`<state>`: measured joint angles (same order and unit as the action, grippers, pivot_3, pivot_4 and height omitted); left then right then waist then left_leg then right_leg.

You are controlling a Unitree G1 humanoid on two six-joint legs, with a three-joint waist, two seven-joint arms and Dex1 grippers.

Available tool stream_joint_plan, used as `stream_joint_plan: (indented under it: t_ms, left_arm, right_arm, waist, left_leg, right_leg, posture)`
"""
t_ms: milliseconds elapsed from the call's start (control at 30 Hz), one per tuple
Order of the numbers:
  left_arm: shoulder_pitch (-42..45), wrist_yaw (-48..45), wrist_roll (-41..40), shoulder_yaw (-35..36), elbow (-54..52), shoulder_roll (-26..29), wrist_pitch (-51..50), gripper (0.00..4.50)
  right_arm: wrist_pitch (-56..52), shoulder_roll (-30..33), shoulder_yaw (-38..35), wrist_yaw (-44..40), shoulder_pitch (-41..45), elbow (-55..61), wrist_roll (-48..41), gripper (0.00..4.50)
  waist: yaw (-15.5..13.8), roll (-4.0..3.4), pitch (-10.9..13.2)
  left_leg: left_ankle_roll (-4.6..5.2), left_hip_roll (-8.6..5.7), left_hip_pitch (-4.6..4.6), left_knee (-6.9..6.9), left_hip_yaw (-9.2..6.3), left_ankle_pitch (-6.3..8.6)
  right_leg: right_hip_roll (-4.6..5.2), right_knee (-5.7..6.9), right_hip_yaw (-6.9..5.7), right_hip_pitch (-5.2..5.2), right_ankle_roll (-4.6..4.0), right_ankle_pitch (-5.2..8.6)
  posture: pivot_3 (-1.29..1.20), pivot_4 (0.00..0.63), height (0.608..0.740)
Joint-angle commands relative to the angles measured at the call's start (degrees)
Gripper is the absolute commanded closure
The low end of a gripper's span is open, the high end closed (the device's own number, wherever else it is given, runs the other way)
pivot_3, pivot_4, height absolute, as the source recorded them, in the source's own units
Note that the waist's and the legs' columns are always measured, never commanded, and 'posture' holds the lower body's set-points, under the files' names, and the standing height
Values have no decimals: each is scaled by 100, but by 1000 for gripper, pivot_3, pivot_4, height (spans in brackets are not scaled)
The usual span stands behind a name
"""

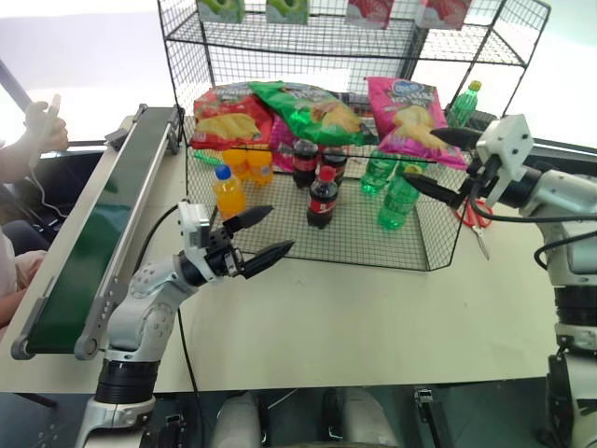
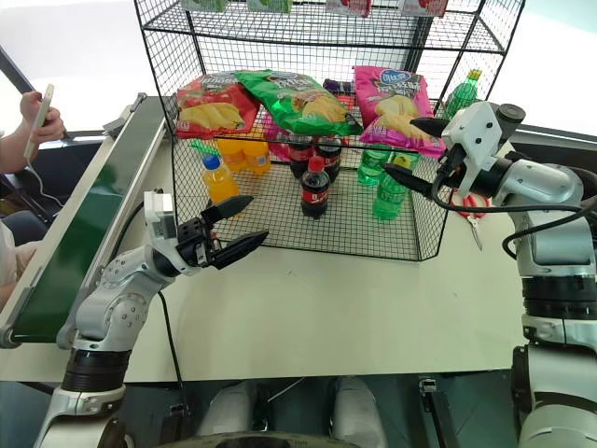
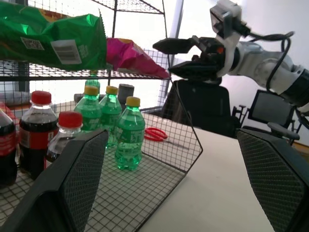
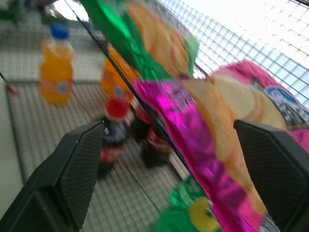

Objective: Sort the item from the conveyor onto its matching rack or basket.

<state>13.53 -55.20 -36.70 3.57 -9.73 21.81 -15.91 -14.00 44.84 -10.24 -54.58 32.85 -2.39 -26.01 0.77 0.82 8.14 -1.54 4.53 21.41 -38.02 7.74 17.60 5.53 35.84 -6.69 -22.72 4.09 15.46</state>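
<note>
Though pink crisp bag (image 1: 410, 117) already lies on rack (image 2: 280, 37) middle shelf, just ahead of right gripper (image 1: 446, 163), handling notes stand: air-filled foil, light, soft, slippery, chips inside fragile
Right gripper jaws wide apart, holding nothing, bag's near edge close to upper fingertip, not touching it
Left gripper (image 1: 259, 234) likewise wide open, empty, well short of rack's caged section
Best hold, judged: crimped end seam or corner, gentle pinch; avoid squeezing puffed middle
Conveyor (image 1: 84, 243) off left gripper's outer side, belt bare
</note>
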Motion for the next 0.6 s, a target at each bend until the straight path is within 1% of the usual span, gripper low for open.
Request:
stream_joint_plan:
  t_ms: [33, 100, 133, 267, 400, 500, 600]
  left_arm:
    - [5, 129, 28, 294, -148, 350, -122, 0]
    - [-29, 133, -22, 505, -186, 641, -193, 0]
    - [-74, 166, 63, 611, -185, 816, -167, 0]
    - [-292, 312, 277, 1057, -138, 1401, -136, 0]
    - [-701, 292, 238, 1388, -226, 1790, -306, 0]
    - [-1082, 179, 214, 1664, -100, 2011, -325, 0]
    - [-1299, 141, 334, 1807, 98, 2125, -211, 0]
  right_arm:
    - [-964, -50, -825, 266, -263, 1052, -1295, 40]
    - [-1567, -107, -1170, 499, -651, 1571, -1996, 40]
    - [-1698, -141, -1310, 576, -930, 1870, -2192, 40]
    - [-1920, -131, -1692, 561, -2229, 2932, -2594, 40]
    - [-1652, 11, -2030, 20, -3612, 3200, -2268, 40]
    - [-1420, 67, -2266, -312, -4297, 3116, -2042, 40]
    - [-1173, 51, -2369, -536, -4638, 2892, -1851, 40]
  waist:
    - [-9, 1, -1]
    - [-18, 8, -5]
    - [-17, 9, -5]
    - [-27, 10, -6]
    - [-30, 15, -10]
    - [-21, 16, -10]
    - [-6, 17, -11]
  left_leg:
    - [3, 0, 0, 0, -1, 2]
    - [21, 2, 1, 1, -6, 12]
    - [25, 5, 2, 2, -8, 14]
    - [45, 12, 3, 5, -8, 26]
    - [53, 9, 1, 3, -7, 31]
    - [55, 9, 1, 3, -6, 33]
    - [55, 12, -1, 4, -6, 33]
  right_leg:
    - [0, 1, 0, -1, 0, 0]
    - [0, 0, -3, 1, -1, 0]
    - [0, -1, -4, 1, -1, 1]
    - [4, -9, -5, 2, -2, 1]
    - [9, -14, -4, 7, -1, 1]
    - [9, -16, -3, 7, -2, 1]
    - [5, -15, -3, 4, -3, 2]
  posture:
    - [0, 150, 726]
    - [0, 150, 726]
    - [0, 150, 726]
    - [0, 150, 726]
    - [0, 150, 726]
    - [0, 150, 726]
    - [0, 150, 726]
